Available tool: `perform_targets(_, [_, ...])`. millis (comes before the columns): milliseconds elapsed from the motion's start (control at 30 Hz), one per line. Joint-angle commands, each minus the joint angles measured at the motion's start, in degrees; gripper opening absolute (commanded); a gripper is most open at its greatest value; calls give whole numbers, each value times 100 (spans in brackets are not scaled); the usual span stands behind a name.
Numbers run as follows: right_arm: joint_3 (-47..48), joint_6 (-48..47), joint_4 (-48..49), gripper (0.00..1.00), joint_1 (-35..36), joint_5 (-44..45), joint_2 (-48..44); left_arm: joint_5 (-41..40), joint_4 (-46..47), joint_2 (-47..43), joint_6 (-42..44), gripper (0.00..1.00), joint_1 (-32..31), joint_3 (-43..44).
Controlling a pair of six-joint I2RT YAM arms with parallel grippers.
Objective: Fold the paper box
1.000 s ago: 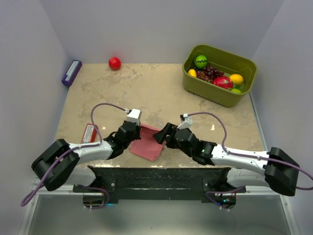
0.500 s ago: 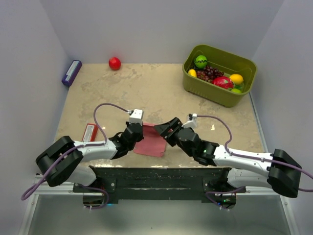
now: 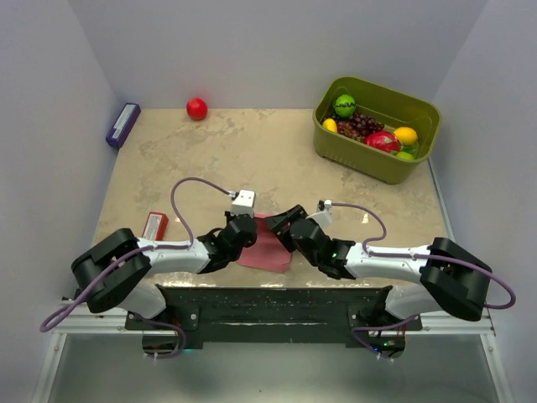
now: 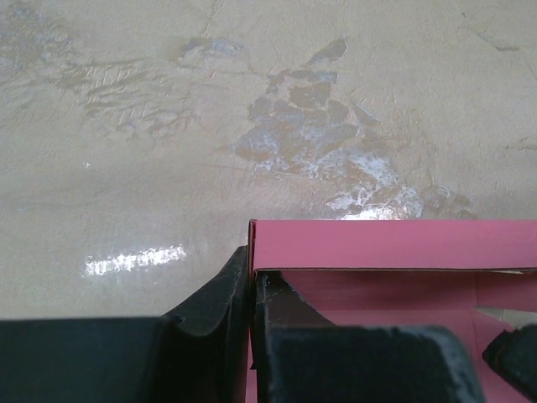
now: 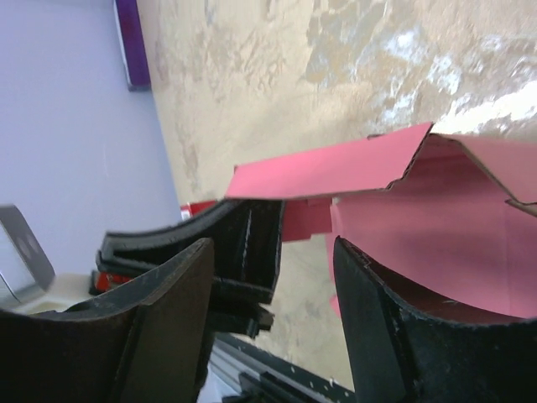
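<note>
The pink paper box is held between both arms near the table's front edge. My left gripper is shut on its left wall; in the left wrist view the fingers pinch the pink wall edge-on, one finger inside the box. My right gripper is open at the box's right side. In the right wrist view its jaws stand wide apart, with the pink box and a raised flap just beyond the right finger, and the left gripper's black fingers behind.
A green basket of fruit stands at the back right. A red ball lies at the back, a purple block by the left wall. A red flat packet lies at the left front.
Both grippers have moved closer together. The box has shifted slightly right and kept about the same size. The right gripper has turned and moved slightly back.
</note>
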Motion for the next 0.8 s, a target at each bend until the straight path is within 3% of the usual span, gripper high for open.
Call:
perform_targets(0, [42, 386, 81, 60, -219, 585, -38, -381, 3, 65, -202, 0, -109, 155])
perform_targets(200, [-134, 544, 168, 47, -519, 594, 121, -495, 3, 91, -220, 0, -231, 190])
perform_targets(300, [-125, 492, 90, 36, -545, 638, 165, -504, 3, 135, -211, 1, -267, 216])
perform_targets(333, [-116, 492, 72, 29, -536, 646, 209, -487, 3, 144, -211, 2, -284, 225])
perform_targets(533, [-274, 588, 168, 15, -536, 646, 393, -346, -94, 240, -229, 9, -319, 375])
perform_targets(667, [-459, 632, 458, 1, -536, 699, 534, -118, -6, 214, -141, 29, -390, 392])
perform_targets(700, [-476, 667, 502, 0, -536, 708, 569, -57, 55, 145, -89, 40, -416, 340])
perform_targets(767, [-538, 668, 555, 0, -536, 734, 587, 242, 248, 22, 70, 52, -425, 261])
